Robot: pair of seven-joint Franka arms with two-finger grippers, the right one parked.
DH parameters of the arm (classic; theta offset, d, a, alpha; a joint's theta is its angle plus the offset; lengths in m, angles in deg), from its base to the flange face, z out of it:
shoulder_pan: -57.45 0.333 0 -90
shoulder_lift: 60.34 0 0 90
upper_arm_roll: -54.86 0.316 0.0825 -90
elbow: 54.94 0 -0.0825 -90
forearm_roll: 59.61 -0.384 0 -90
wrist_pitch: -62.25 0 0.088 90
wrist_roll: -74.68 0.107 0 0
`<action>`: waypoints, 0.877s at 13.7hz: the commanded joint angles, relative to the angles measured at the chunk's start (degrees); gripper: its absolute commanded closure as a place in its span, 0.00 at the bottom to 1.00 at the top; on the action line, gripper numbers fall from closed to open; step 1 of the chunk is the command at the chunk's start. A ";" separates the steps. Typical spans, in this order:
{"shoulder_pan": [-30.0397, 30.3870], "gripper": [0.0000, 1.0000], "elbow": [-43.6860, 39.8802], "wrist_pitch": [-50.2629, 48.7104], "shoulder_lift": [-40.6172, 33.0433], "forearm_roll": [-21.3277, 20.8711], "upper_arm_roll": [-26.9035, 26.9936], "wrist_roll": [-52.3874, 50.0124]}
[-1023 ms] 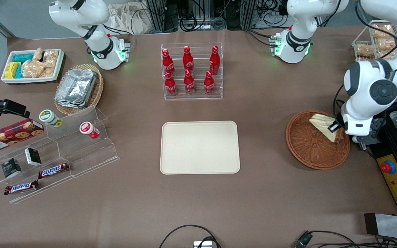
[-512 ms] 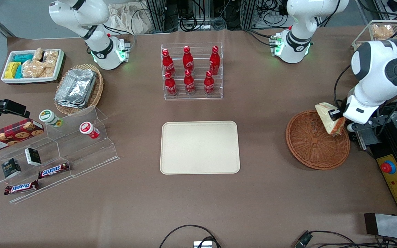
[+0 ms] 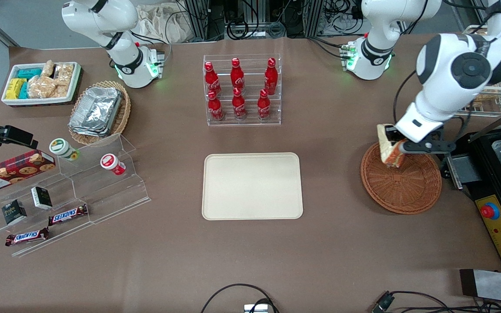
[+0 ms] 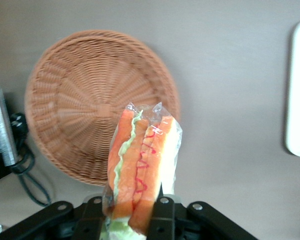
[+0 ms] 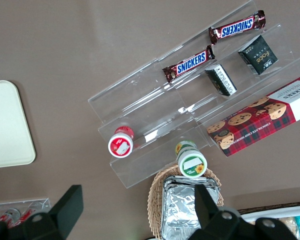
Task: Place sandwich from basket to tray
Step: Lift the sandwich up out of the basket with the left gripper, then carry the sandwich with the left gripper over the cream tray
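Sandwich point(image 4: 142, 172) clamped in gripper point(image 4: 126, 217), long axis upright, filling edge outward, lifted above basket point(image 3: 407, 191)

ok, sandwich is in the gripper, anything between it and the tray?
Nothing visible. The gripper is shut on the sandwich, held above the basket rim. Only bare table lies between it and the tray. The bottle rack sits farther from the front camera, off the path.

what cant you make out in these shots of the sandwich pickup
- Sandwich base: in the left wrist view, cut off by the edge and covered by the pincer shut on it.
- Sandwich's bread faces: in the front view, largely hidden by the arm above the basket.
- Tray: in the left wrist view, mostly cut off by the edge.
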 commanded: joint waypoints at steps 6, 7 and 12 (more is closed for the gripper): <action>-10.68 0.70 -2.34 -1.32 1.27 1.63 0.65 0.11; -11.38 0.70 -3.30 -1.32 2.23 1.71 0.65 0.11; -16.91 0.70 -11.11 -0.97 10.83 3.12 0.65 -7.42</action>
